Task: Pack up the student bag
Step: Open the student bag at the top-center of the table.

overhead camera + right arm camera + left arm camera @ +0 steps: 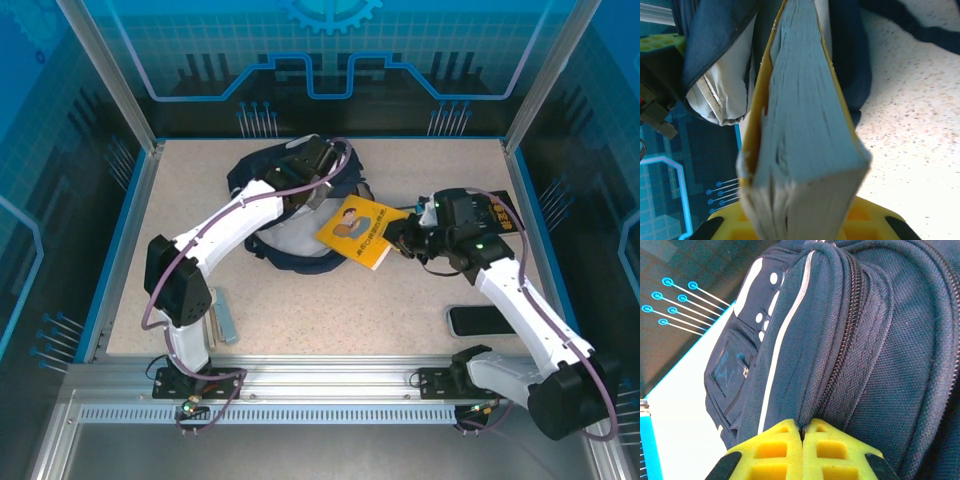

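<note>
Left gripper (802,434): my yellow lattice fingertips pressed together, pinching fold of student bag (850,340) beside zipper; how much cloth caught, hidden. Bag lies far centre of speckled table (330,310): coarse navy weave, thin white stripe, pale crumpled lining at mouth. My left forearm covers its middle from above. Right gripper (795,225) clamped on thick yellow book (800,125), ragged page edges toward lens, cover unseen there.
</note>
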Available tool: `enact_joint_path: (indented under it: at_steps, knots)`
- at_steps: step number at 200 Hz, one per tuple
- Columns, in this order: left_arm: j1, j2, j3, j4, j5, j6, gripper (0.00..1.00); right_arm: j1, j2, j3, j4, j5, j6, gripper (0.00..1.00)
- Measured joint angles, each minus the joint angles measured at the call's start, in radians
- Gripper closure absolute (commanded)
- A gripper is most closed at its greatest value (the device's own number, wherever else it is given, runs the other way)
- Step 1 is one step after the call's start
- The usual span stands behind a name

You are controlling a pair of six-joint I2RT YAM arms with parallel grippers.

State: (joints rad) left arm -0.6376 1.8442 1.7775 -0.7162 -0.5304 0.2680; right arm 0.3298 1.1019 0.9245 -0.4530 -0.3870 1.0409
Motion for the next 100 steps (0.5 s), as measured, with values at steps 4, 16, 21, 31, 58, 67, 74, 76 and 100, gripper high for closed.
enact_joint_path:
  at_steps: [4, 16, 21, 31, 58, 67, 74, 76, 100]
  knots:
    - [-0.005, -0.001, 0.000, 0.005, -0.005, -0.005, 1.00, 0.006, 0.008, -0.003, 0.014, -0.001, 0.003, 0.97]
    - [-0.016, -0.002, 0.000, 0.013, -0.013, -0.018, 1.00, 0.024, 0.037, -0.016, 0.063, 0.000, 0.033, 0.97]
    - [-0.020, -0.002, 0.000, 0.015, -0.014, -0.027, 1.00, 0.028, 0.049, -0.024, 0.088, -0.001, 0.048, 0.97]
    - [-0.026, -0.002, 0.000, 0.016, -0.015, -0.036, 1.00, 0.035, 0.074, -0.036, 0.136, 0.001, 0.076, 0.97]
    - [-0.035, -0.002, 0.000, 0.016, -0.014, -0.062, 1.00, 0.041, 0.138, -0.048, 0.264, 0.013, 0.151, 0.97]
    - [-0.037, -0.002, 0.000, 0.015, -0.014, -0.067, 1.00, 0.043, 0.156, -0.048, 0.312, 0.019, 0.177, 0.97]
    - [-0.039, -0.002, 0.000, 0.015, -0.014, -0.072, 1.00, 0.045, 0.167, -0.048, 0.350, 0.023, 0.195, 0.97]
    - [-0.039, -0.002, 0.000, 0.015, -0.014, -0.073, 1.00, 0.045, 0.169, -0.048, 0.358, 0.024, 0.199, 0.97]
    - [-0.042, -0.002, 0.000, 0.015, -0.014, -0.087, 1.00, 0.063, 0.207, -0.048, 0.455, 0.059, 0.240, 0.96]
